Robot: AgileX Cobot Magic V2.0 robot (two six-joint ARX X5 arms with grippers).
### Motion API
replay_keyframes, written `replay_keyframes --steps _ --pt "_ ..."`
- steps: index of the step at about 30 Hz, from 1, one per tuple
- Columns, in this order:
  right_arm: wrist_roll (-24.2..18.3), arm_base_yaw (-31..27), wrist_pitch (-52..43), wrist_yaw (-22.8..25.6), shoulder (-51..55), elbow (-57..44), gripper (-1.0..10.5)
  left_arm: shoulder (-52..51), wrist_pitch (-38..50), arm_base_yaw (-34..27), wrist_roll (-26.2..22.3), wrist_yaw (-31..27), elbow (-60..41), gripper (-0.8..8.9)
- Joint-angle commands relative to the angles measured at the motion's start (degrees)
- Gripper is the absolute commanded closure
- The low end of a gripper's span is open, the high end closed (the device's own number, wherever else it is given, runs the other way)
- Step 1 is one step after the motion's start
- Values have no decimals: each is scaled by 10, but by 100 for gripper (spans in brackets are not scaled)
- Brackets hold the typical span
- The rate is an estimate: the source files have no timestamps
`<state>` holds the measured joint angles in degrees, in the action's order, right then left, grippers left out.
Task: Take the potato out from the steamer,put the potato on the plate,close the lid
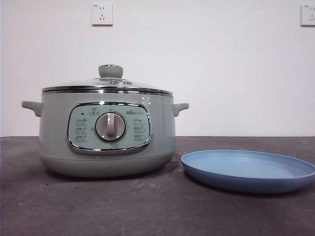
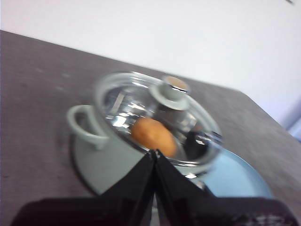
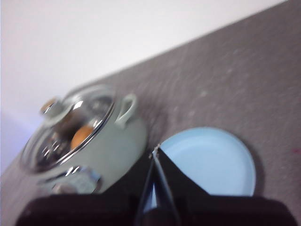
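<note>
From the front, the steamer [image 1: 106, 135] stands on the dark bench [image 1: 147, 206] with the lid [image 1: 107, 84] seated squarely on its rim, and the plate [image 1: 248, 169] lies bare just beside it, close to the steamer's base but apart from it; no arm shows here, and the potato cannot be seen from this low angle. Judging by that, the task is at its very start: the lid has not yet been lifted, so the next move calls for a hand to come down over the round knob on top, spread wide enough to take it, and raise the lid clear before anything can reach inside. In the left wrist view, the left hand [image 2: 154, 153] hangs in front of the steamer with its two jaws pressed together, holding and touching nothing; through the glass lid the potato [image 2: 154, 136] lies inside the pot. In the right wrist view, the right hand [image 3: 155, 151] hovers high, short of the plate, jaws likewise pressed together and empty, with the potato showing as an orange patch under the lid.
</note>
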<state>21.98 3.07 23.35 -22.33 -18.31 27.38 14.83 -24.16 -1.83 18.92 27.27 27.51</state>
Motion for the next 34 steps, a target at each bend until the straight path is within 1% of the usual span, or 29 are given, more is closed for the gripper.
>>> replay_keyframes --steps 1,5,8,11,13,16,19,21,22,23,24,26,27,28,29,34 --pt "-75 1 65 -45 -54 79 958 47 -31 -1 -50 44 49 822" --pt "-151 1 179 -99 -138 191 958 110 -87 -1 -102 111 114 822" --pt "-205 5 254 -136 -197 265 958 147 -136 -1 -140 150 157 822" --pt "-251 15 321 -138 -245 324 958 175 -195 2 -186 166 196 822" --pt "-274 23 361 -138 -271 354 958 188 -232 7 -213 166 218 822" --pt "-292 37 398 -138 -297 381 958 199 -271 16 -241 164 243 822" --pt "-294 48 397 -137 -306 386 957 199 -273 19 -250 163 251 816" --pt "-293 49 395 -137 -309 386 937 199 -273 19 -250 162 252 810" --pt "-292 49 394 -137 -309 386 935 199 -274 19 -250 162 252 782" --pt "-287 49 391 -137 -309 386 903 199 -273 19 -250 162 252 701" --pt "-279 49 387 -137 -309 386 831 199 -274 19 -250 162 252 593" --pt "-256 49 379 -137 -309 386 562 199 -273 19 -250 162 252 289" --pt "-250 49 374 -137 -309 386 443 199 -273 19 -250 162 252 204" --pt "-245 49 369 -137 -309 386 333 199 -273 19 -250 162 252 165" --pt "-242 49 364 -137 -310 386 283 199 -273 19 -249 161 252 163" --pt "-229 54 359 -138 -317 386 285 199 -273 19 -245 144 252 164"
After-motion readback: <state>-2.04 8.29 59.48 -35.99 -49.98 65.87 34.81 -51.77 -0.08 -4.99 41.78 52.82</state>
